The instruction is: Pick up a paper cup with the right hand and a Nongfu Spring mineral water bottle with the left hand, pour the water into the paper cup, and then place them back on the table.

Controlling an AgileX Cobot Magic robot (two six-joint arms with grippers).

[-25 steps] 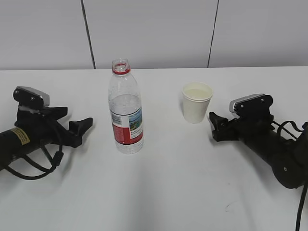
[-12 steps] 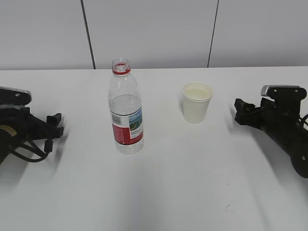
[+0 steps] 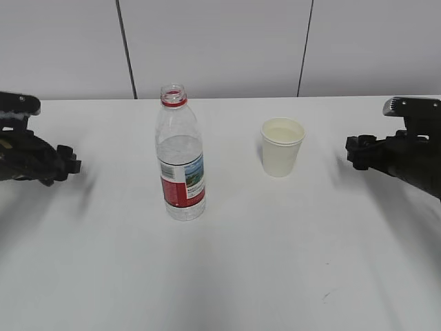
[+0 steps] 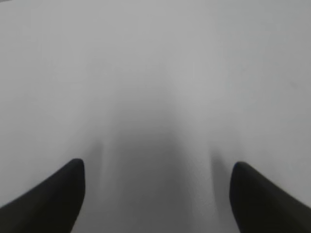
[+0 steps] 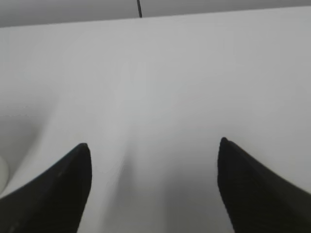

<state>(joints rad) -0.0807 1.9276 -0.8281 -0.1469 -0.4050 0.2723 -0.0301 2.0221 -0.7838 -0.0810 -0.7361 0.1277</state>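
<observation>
The Nongfu Spring bottle (image 3: 180, 155) stands upright and uncapped on the white table (image 3: 262, 262), left of centre, partly filled with water. The paper cup (image 3: 282, 146) stands upright to its right. My left gripper (image 3: 69, 165) is far to the left of the bottle, open and empty; in the left wrist view (image 4: 155, 167) its jaws stand wide apart over bare table. My right gripper (image 3: 353, 150) is well to the right of the cup, open and empty; the right wrist view (image 5: 153, 148) shows only table between the jaws.
A grey panelled wall (image 3: 220, 48) runs behind the table. A small dark scuff mark (image 3: 325, 296) lies on the table near the front right.
Both arms have drawn back outward from the bottle and cup, left arm to the left, right arm to the right. Bottle and cup have not moved.
</observation>
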